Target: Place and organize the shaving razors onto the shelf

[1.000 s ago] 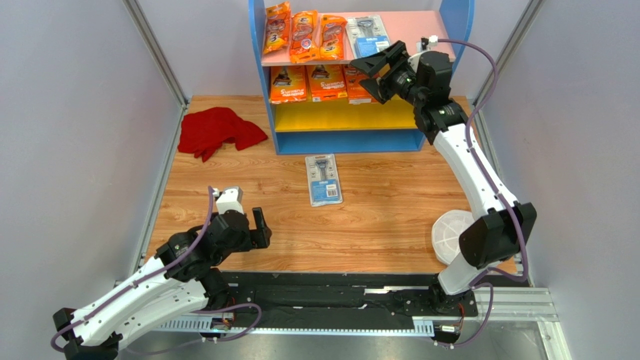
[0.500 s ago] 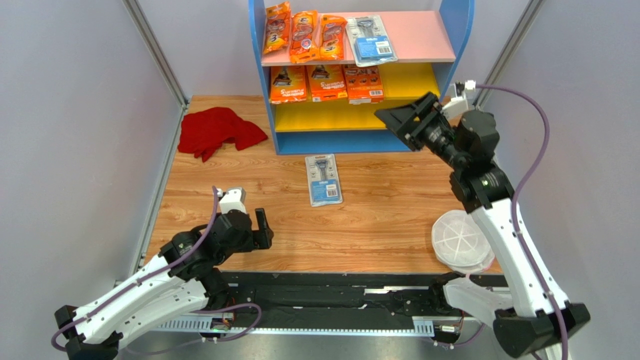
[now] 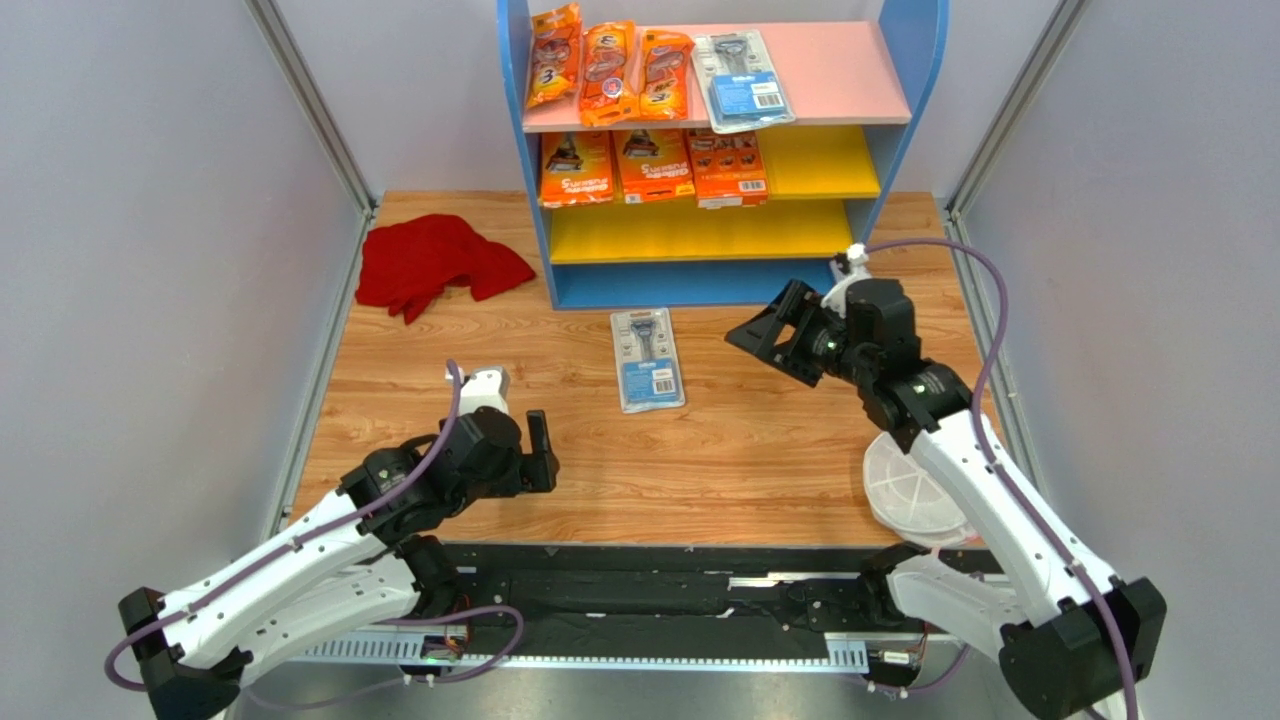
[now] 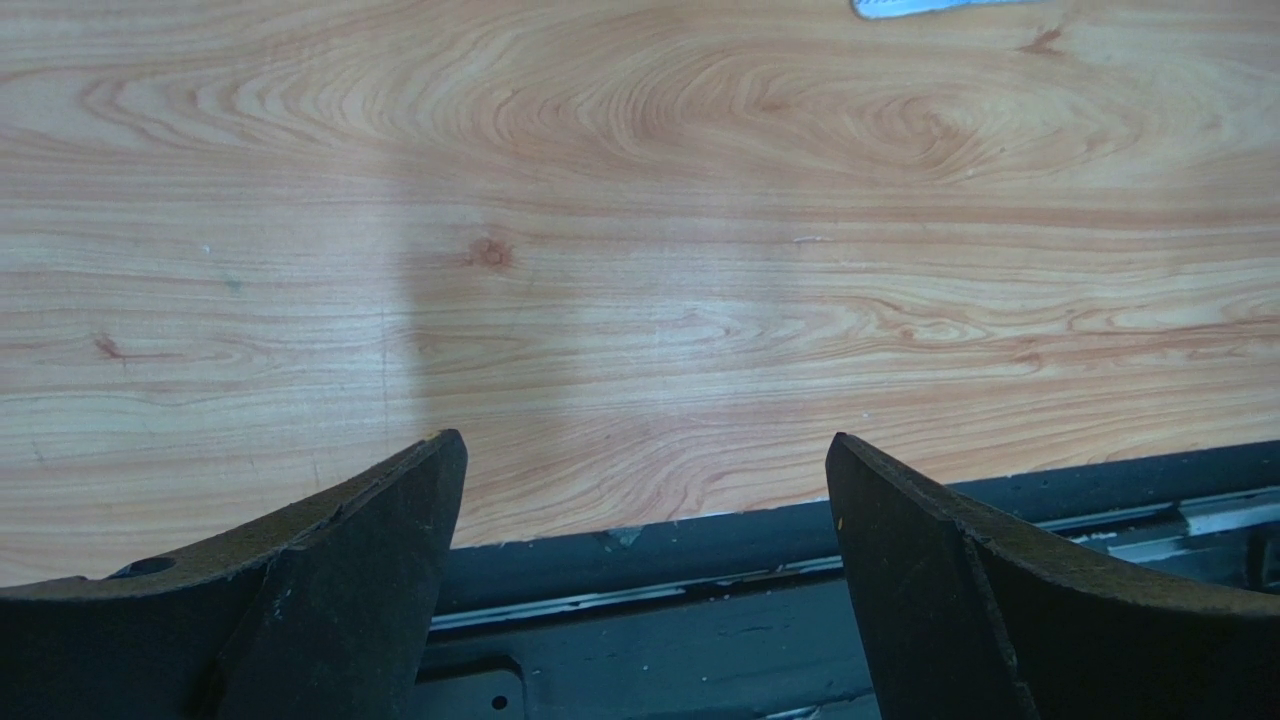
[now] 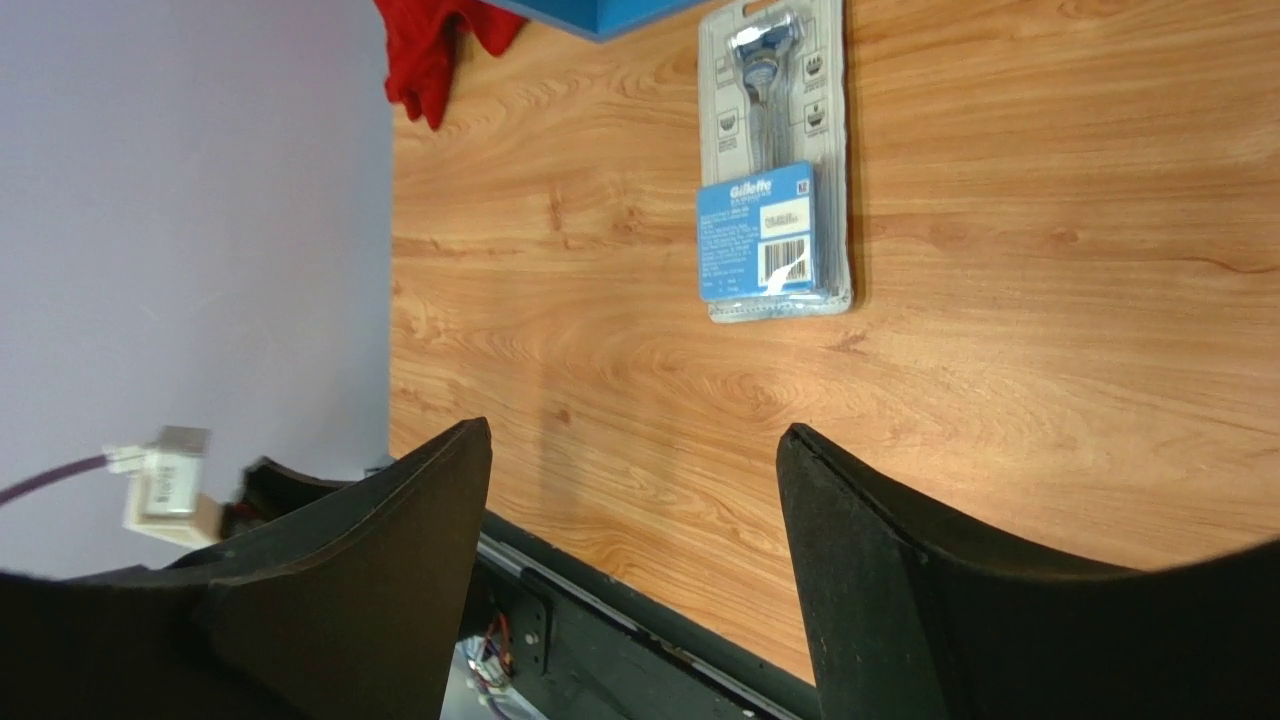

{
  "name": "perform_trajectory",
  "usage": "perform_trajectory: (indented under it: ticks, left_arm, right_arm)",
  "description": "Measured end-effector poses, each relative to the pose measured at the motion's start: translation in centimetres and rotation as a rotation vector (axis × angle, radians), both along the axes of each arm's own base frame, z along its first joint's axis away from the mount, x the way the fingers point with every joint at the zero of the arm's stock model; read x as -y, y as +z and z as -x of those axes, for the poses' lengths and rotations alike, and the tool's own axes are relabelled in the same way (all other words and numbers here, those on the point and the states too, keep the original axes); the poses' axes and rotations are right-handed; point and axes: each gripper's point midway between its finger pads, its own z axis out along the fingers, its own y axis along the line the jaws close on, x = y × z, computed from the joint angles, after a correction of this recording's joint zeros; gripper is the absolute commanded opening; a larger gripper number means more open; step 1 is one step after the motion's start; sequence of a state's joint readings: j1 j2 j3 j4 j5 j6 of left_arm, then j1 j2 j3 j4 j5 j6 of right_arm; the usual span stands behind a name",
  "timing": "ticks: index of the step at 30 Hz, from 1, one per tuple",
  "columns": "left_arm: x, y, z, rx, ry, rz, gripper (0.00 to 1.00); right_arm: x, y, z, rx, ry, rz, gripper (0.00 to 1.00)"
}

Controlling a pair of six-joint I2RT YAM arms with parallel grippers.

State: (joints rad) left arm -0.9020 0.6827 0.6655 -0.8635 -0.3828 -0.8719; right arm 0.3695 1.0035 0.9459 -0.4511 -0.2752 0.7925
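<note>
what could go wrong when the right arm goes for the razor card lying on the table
1. The blister card lies flat on the table, so the open right gripper may scrape the wood or slip off the card's thin edge.
2. The round white dish sits partly under that arm's forearm. A low swing could knock it.

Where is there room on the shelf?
The pink top board is bare between the grey-blue blister card and the blue side panel. The upper yellow board is free beside the orange boxes. The lower yellow board looks bare. Left ends are crowded.
</note>
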Motion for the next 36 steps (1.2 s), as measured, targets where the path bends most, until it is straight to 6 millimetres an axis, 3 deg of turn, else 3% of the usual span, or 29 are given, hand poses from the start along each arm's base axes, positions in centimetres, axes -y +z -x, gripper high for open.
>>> perform_trajectory:
  ticks: [8, 14, 16, 19, 27, 33, 34, 36]
  left_arm:
    - [0.2, 3.4, -0.4, 0.059, 0.0, 0.058, 0.99]
    - [-0.2, 3.8, -0.1, 0.06, -0.003, 0.047, 0.99]
    - [-0.5, 3.8, 0.1, 0.059, -0.006, 0.044, 0.99]
    - [-0.7, 3.9, 0.3, 0.065, -0.011, 0.051, 0.99]
    - [-0.7, 4.0, 0.6, 0.069, -0.03, 0.054, 0.99]
    - [-0.6, 3.7, 0.5, 0.062, -0.041, 0.038, 0.99]
    - [-0.6, 3.7, 0.5, 0.061, -0.044, 0.038, 0.99]
    - [-0.6, 3.7, 0.5, 0.061, -0.044, 0.038, 0.99]
  right_arm:
    - [-6.2, -5.7, -0.4, -0.067, 0.131, 0.199, 0.71]
    - [-10.8, -12.0, -4.0, -0.124, 0.168, 0.372, 0.65]
    - [-11.3, -14.0, -5.4, -0.149, 0.158, 0.433, 0.63]
    - [-12.0, -15.4, -7.9, -0.144, 0.134, 0.501, 0.63]
    - [-13.2, -15.1, -13.1, -0.051, 0.08, 0.61, 0.58]
    - [-12.9, -17.9, -13.3, -0.084, 0.088, 0.666, 0.52]
    - [-12.3, -19.5, -12.7, -0.113, 0.096, 0.69, 0.51]
    - [-12.1, -19.8, -12.5, -0.12, 0.098, 0.695, 0.5]
